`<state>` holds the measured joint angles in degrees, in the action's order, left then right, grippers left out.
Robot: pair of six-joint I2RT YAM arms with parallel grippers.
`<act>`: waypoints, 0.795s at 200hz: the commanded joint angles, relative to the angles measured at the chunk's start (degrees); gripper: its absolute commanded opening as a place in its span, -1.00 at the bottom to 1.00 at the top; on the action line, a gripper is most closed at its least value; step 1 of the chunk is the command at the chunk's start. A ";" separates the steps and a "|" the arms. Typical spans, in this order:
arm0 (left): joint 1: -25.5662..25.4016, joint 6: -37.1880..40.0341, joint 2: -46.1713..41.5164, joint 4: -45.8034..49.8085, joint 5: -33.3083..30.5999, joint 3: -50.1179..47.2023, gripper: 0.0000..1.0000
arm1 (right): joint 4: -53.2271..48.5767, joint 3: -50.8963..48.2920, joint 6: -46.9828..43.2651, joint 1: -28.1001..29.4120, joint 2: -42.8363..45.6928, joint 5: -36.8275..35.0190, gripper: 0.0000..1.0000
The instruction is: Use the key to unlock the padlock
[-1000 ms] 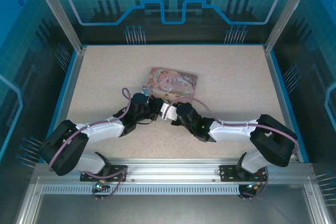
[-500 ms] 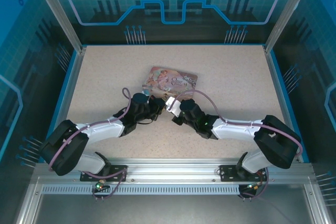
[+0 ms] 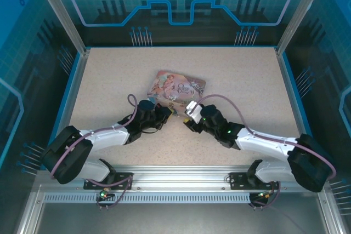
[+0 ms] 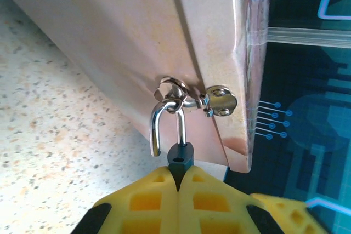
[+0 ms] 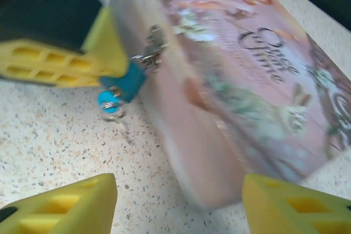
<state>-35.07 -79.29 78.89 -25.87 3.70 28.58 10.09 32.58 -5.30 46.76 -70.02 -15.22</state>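
Note:
The padlock point(image 4: 181, 156), a small teal body with a silver shackle point(image 4: 157, 127), hangs from the ring on the hasp of the pink box point(image 3: 177, 86). One shackle leg stands free of the body, beside an empty hole. My left gripper point(image 4: 180, 172) is shut on the padlock body. In the right wrist view the padlock point(image 5: 129, 80) pokes out from the left gripper's yellow fingers point(image 5: 66, 58). The key point(image 5: 109, 102), a blue head with a small metal ring, sticks out of the padlock's end. My right gripper point(image 5: 178, 206) is open with nothing between its fingers, a short way back from the key.
The pink illustrated tin box point(image 5: 247, 97) lies flat mid-table, its front wall right behind the padlock. Both grippers point(image 3: 166, 113) point(image 3: 190, 109) meet at its near edge. Speckled tabletop point(image 3: 247, 75) lies open around the box, bounded by blue rails.
My right gripper has opened, let go of the key and drawn back to the right. The left gripper has kept its grip on the padlock.

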 commanded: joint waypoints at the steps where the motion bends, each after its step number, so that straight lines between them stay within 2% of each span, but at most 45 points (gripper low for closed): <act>1: 0.38 2.34 -1.14 -1.93 -0.98 -0.74 -1.00 | -6.95 1.67 8.40 -5.47 2.08 8.47 0.36; 24: 0.41 2.97 0.05 -1.85 -1.15 -1.40 -1.00 | -13.02 5.18 15.03 -8.66 1.60 6.57 0.42; 50: 0.42 3.04 2.49 -2.75 -1.31 -2.03 -1.00 | -14.12 5.87 19.75 -10.71 1.42 6.41 0.47; 77: 0.04 3.90 4.94 -3.66 -1.79 -2.16 -1.00 | -15.57 6.35 21.55 -11.07 0.70 4.64 0.48; 111: -0.71 6.47 6.30 0.70 -5.00 -1.77 -1.00 | -19.69 8.77 22.78 -11.43 -1.70 2.33 0.47; 159: -0.88 8.98 9.31 3.76 -6.84 0.47 -1.00 | -19.38 9.19 22.78 -11.50 -3.26 1.60 0.48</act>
<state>-35.86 -72.86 85.21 -28.16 0.16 27.81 -7.60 40.23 16.38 35.94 -72.31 -12.21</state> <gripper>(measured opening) 0.053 0.741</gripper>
